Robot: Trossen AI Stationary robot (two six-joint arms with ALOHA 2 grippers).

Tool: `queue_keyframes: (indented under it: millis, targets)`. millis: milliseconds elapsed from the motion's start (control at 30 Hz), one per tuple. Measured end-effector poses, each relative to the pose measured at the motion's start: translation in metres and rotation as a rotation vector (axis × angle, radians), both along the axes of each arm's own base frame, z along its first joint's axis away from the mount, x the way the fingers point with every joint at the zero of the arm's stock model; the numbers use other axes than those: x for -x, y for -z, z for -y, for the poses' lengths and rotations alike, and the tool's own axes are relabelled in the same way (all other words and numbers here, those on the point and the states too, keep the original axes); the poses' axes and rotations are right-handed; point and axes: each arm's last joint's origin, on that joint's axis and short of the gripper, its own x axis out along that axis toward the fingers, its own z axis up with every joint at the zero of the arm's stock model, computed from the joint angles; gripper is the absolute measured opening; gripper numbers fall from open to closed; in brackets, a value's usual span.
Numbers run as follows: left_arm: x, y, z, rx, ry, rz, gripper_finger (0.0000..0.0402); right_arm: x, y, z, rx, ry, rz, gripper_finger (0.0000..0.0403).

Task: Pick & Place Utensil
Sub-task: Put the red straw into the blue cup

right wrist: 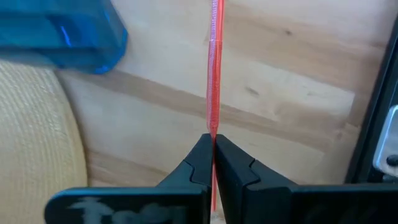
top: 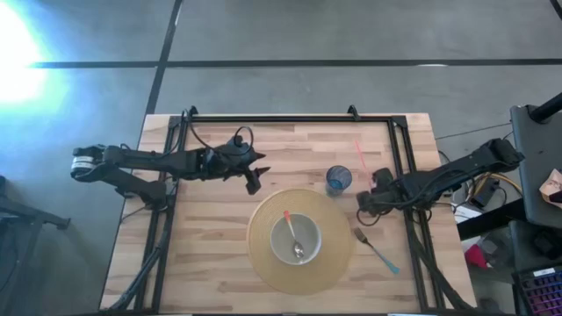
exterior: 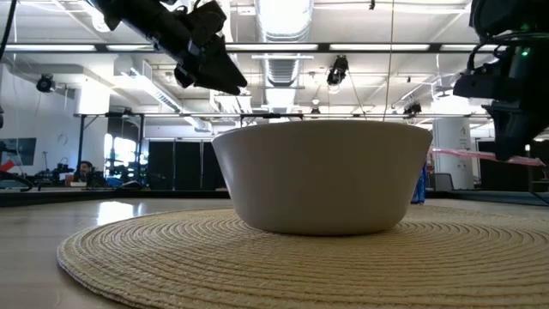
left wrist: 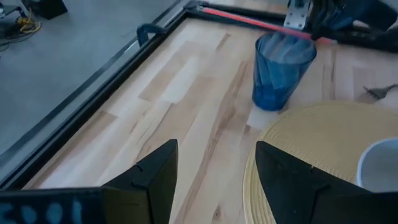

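Observation:
A thin red straw (top: pixel 360 156) sticks out toward the table's far edge from my right gripper (right wrist: pixel 213 140), which is shut on it right of the blue cup (top: pixel 339 180). In the low view the straw (exterior: pixel 467 155) shows above the table, nearly level. A white bowl (top: pixel 295 238) with a red-handled spoon (top: pixel 292 237) lying in it stands on the round woven mat (top: pixel 263 254). A blue-handled fork (top: pixel 377 249) lies flat on the wood right of the mat. My left gripper (top: pixel 256 180) hovers open beyond the mat's far left rim, with nothing between its fingers. My right gripper pinches the straw near one end (right wrist: pixel 213 124) between its two fingertips. The fingers point nearly straight down, and the straw runs out crosswise to them. It is lifted off the table, its long free part reaching past the cup toward the far edge.
A black metal frame (top: pixel 290 118) runs along the table's far edge and both sides. Bare wood (left wrist: pixel 180 93) lies between my left gripper and the cup.

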Motion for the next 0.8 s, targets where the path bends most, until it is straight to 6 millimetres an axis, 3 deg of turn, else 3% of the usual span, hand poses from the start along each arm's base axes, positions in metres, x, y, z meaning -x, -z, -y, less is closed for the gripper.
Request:
queue_keyframes:
  millis: [267, 600, 800]
  targets:
    - [-0.005, -0.011, -0.003, -0.027, 0.006, 0.122, 0.0208, 0.007, -0.013, 0.005, 0.086, -0.021, 0.111, 0.0008]
    - [-0.015, -0.023, -0.016, -0.005, 0.135, 0.310, 0.0208, -0.003, -0.066, 0.007, 0.312, -0.185, 0.253, 0.0008]
    - [-0.026, -0.024, -0.022, -0.025, 0.192, 0.416, 0.0208, -0.008, -0.087, 0.008, 0.449, -0.274, 0.276, 0.0008]
